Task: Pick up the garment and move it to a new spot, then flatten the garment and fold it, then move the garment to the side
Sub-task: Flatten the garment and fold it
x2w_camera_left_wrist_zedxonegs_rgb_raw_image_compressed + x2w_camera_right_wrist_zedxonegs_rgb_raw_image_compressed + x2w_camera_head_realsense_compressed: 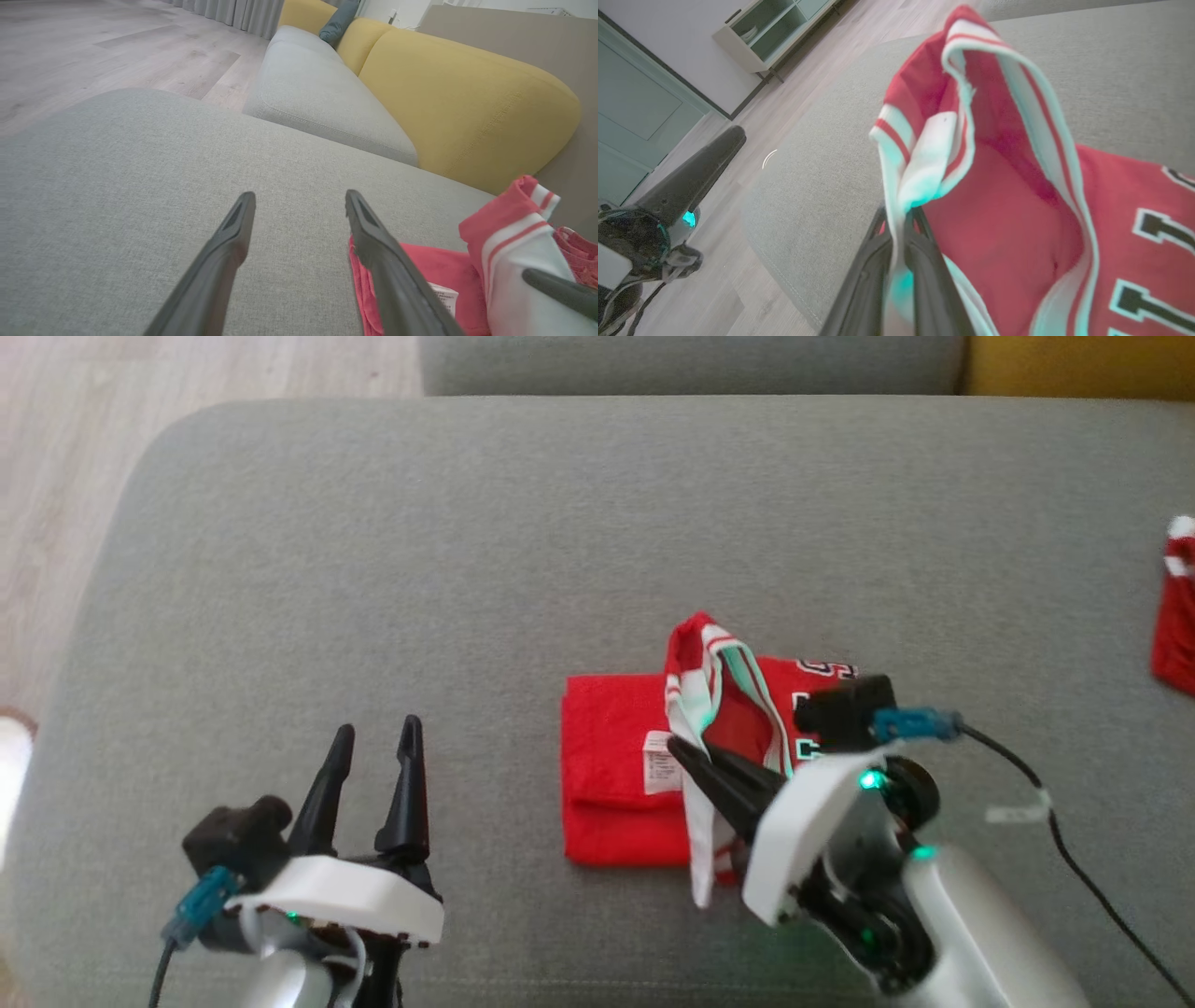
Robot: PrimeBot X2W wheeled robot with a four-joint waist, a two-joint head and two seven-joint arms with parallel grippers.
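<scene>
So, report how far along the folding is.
Done: the red garment lies on the grey cushion, partly folded into a flat block. In hand: the right gripper is shut on the white-trimmed edge, lifted above the rest; the left gripper is open, apart. Left: finish the fold, move it aside.

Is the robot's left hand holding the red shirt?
No, the left gripper stands open over the grey cushion, apart from the red shirt.

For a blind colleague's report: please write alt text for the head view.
The right gripper is shut on the white trim of a partly folded red jersey lying on a grey cushion. The left gripper, open, is apart from it at lower left.
</scene>
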